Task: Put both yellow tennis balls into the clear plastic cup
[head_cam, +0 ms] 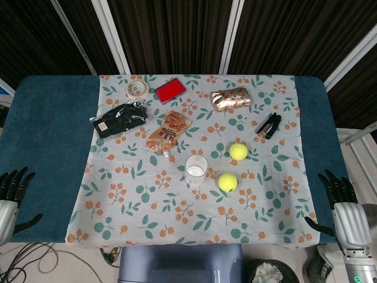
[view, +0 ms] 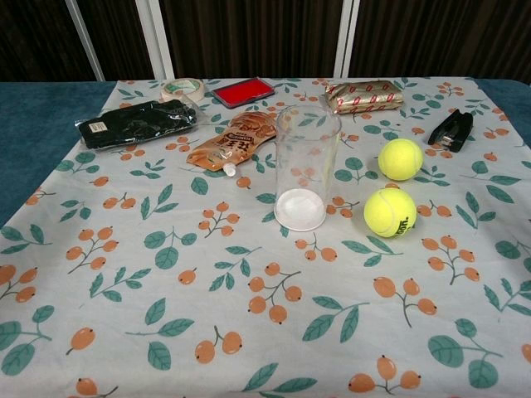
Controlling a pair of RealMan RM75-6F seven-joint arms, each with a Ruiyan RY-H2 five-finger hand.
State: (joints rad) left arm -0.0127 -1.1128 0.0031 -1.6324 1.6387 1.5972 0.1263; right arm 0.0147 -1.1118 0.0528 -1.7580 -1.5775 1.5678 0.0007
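Observation:
A clear plastic cup [head_cam: 196, 170] [view: 304, 167] stands upright and empty near the middle of the floral cloth. Two yellow tennis balls lie to its right: the nearer ball [head_cam: 228, 181] [view: 390, 212] beside the cup, the farther ball [head_cam: 238, 151] [view: 401, 158] a little behind it. My left hand [head_cam: 10, 193] hangs at the table's front left corner, fingers apart, holding nothing. My right hand [head_cam: 341, 203] hangs at the front right corner, also spread and empty. Both hands are far from the balls and show only in the head view.
At the back of the cloth lie a tape roll [head_cam: 136, 89], a red case [head_cam: 169, 90], a black packet [head_cam: 119, 119], an orange snack pouch [head_cam: 168, 131], a gold wrapped pack [head_cam: 231, 98] and a black stapler [head_cam: 269, 125].

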